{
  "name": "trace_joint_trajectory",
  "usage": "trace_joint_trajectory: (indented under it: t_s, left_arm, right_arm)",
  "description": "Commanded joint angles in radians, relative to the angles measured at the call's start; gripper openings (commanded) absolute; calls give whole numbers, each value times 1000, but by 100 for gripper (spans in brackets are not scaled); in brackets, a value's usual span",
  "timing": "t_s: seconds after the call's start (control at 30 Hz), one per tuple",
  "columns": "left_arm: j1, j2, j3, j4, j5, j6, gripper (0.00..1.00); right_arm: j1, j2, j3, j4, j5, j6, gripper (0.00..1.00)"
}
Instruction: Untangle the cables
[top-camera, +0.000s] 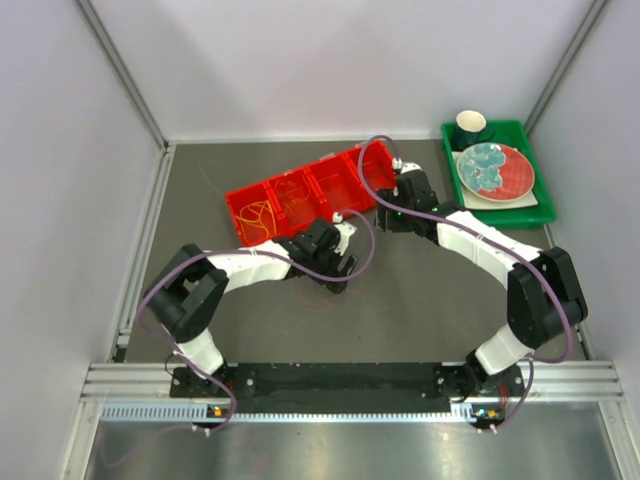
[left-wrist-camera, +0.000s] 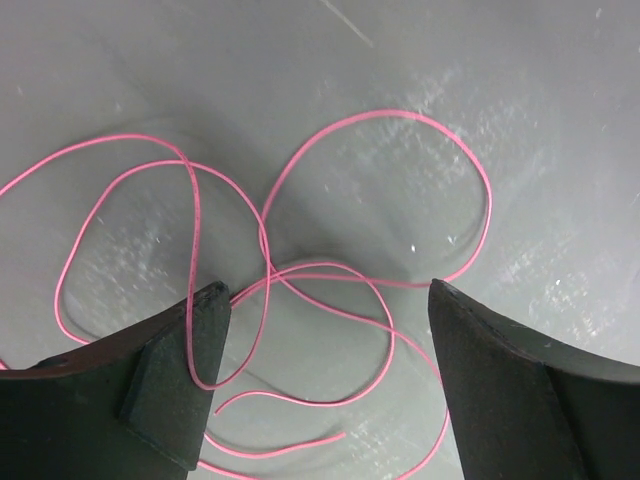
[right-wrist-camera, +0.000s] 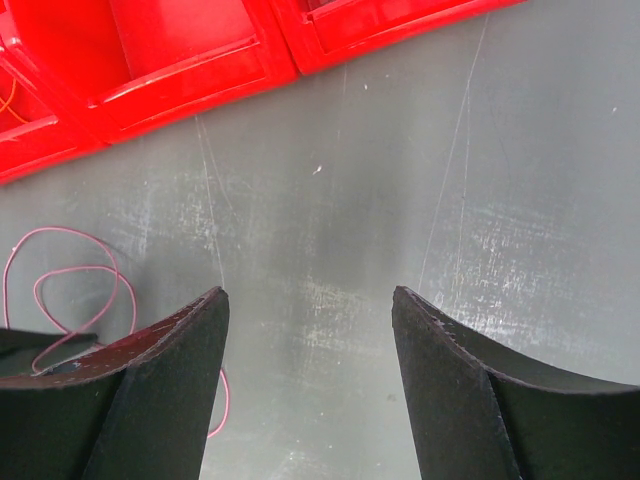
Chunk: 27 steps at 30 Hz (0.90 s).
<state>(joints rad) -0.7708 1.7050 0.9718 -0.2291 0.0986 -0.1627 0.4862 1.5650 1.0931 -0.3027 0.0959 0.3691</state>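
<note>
The pink cable (left-wrist-camera: 268, 262) is laid in overlapping loops on the grey table (left-wrist-camera: 520, 80), mid-surface, just on the near side of the red tray (top-camera: 232, 200). It is spread beneath and between the widely parted fingers of the left gripper (left-wrist-camera: 328, 290), with its long axis running from finger to finger. The right gripper (right-wrist-camera: 308, 295) is likewise spread and nothing is gripped. A yellow-orange cable (top-camera: 257, 218) is contained in the tray's left-end compartment.
</note>
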Motion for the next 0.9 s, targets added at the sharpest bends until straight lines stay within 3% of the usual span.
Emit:
trace_joint_trajectory:
  t_s: [0.0, 0.37, 0.53, 0.73, 0.87]
  left_arm:
    - [-39, -30, -7, -58, -66, -20, 82]
    - [-119, -2, 19, -42, -252, -52, 66]
    - [-124, -4, 37, -36, -267, -47, 59]
    - [-127, 12, 59, -36, -251, -44, 40]
    - [-127, 28, 65, -35, -244, -44, 36]
  right_arm:
    - [0, -13, 25, 31, -8, 8, 66]
    - [0, -10, 28, 31, -13, 13, 66]
    - [0, -8, 30, 33, -13, 13, 66]
    - [2, -8, 31, 34, -10, 13, 66]
    - [2, -10, 31, 31, -7, 13, 66]
